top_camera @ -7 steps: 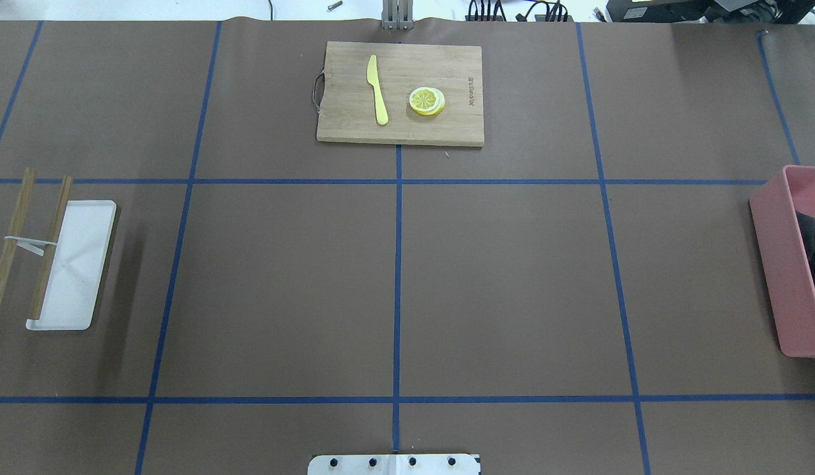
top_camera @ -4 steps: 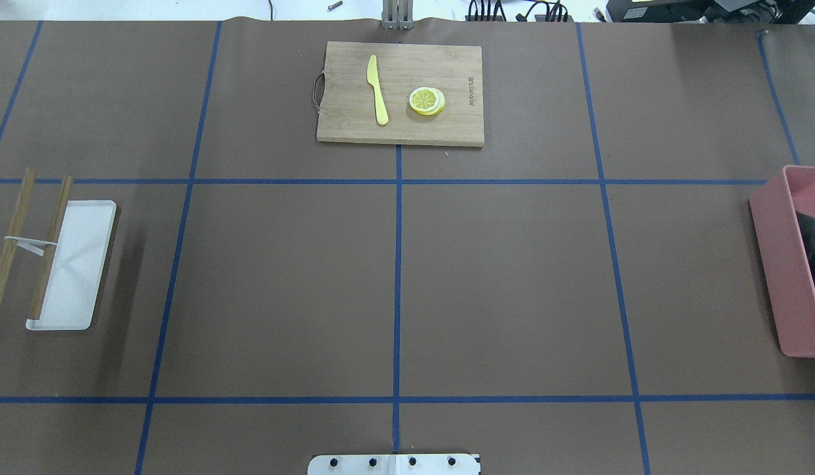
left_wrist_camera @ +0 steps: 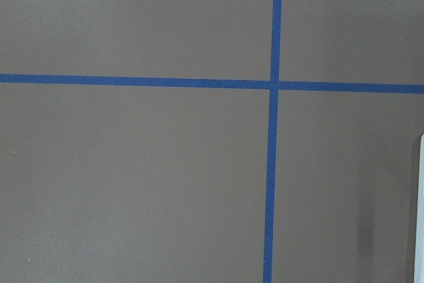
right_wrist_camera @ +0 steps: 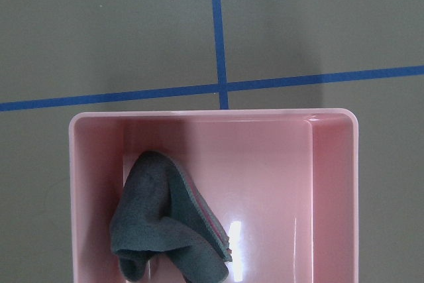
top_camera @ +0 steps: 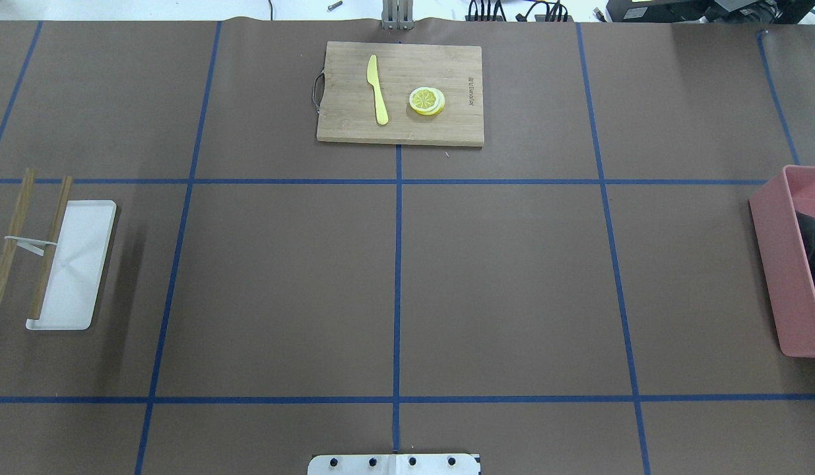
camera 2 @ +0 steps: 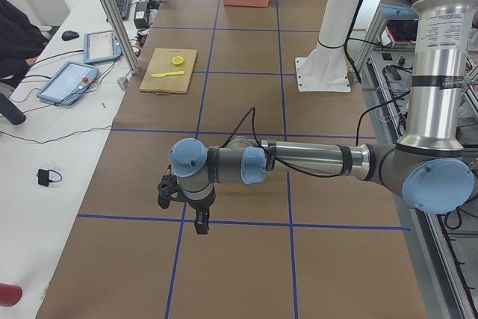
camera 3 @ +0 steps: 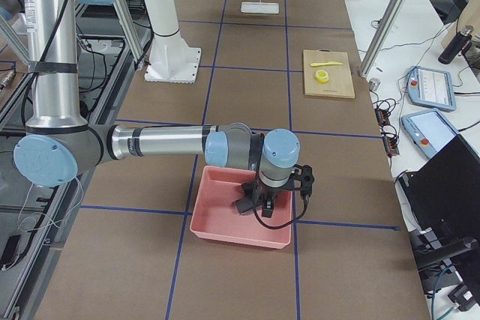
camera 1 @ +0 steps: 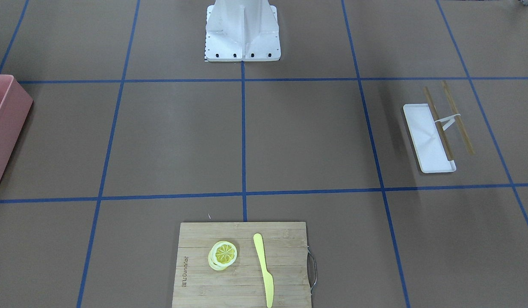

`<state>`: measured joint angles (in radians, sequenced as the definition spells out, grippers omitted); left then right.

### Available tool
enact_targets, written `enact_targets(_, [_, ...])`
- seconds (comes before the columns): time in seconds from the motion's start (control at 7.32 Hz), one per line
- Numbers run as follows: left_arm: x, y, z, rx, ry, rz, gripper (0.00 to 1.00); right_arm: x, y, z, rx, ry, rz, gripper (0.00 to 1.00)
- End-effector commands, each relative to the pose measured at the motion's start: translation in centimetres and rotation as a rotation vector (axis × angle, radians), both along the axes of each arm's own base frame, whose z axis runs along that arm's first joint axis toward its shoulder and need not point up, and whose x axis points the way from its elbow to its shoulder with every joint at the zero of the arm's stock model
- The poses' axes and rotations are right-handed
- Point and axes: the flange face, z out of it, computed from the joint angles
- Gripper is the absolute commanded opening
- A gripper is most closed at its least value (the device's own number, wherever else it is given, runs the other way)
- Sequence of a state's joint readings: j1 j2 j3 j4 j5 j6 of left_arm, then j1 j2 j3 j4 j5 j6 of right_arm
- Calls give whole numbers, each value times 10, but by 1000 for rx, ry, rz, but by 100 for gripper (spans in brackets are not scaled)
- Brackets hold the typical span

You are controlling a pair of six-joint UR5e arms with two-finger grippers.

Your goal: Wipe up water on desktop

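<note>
With the right end effector (camera 3: 264, 201) low over the grey cloth (right_wrist_camera: 165, 226) in the pink bin (right_wrist_camera: 334, 183), jaw state unreadable, a shallow pinch could miss it, leaving the brown worktop (top_camera: 506, 284) filling the frame unwiped.

A robot arm (camera 2: 299, 160) reaches across a brown worktop (camera 2: 239, 110), its claw (camera 2: 200, 223) pointing down above blue tape.

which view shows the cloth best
The right wrist-mounted view: the dark cloth lies crumpled in the pink bin's left half, seen from straight above. The overhead exterior view shows only a dark edge of it at the frame's right border. In the exterior right view the right gripper hides part of it. The front and left wrist views miss it.
</note>
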<state>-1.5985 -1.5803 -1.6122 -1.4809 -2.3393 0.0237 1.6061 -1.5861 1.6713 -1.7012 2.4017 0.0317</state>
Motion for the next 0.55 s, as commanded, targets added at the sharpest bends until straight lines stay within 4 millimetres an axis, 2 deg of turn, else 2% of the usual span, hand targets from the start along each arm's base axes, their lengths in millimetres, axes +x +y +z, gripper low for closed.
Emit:
enact_targets(0.0, [0, -2, -1, 3, 0, 1, 98, 0, 0, -1, 0, -2, 0, 100])
enact_targets(0.41, [0, -2, 2, -2, 0, 1, 98, -1, 0, -2, 1, -10, 2, 100])
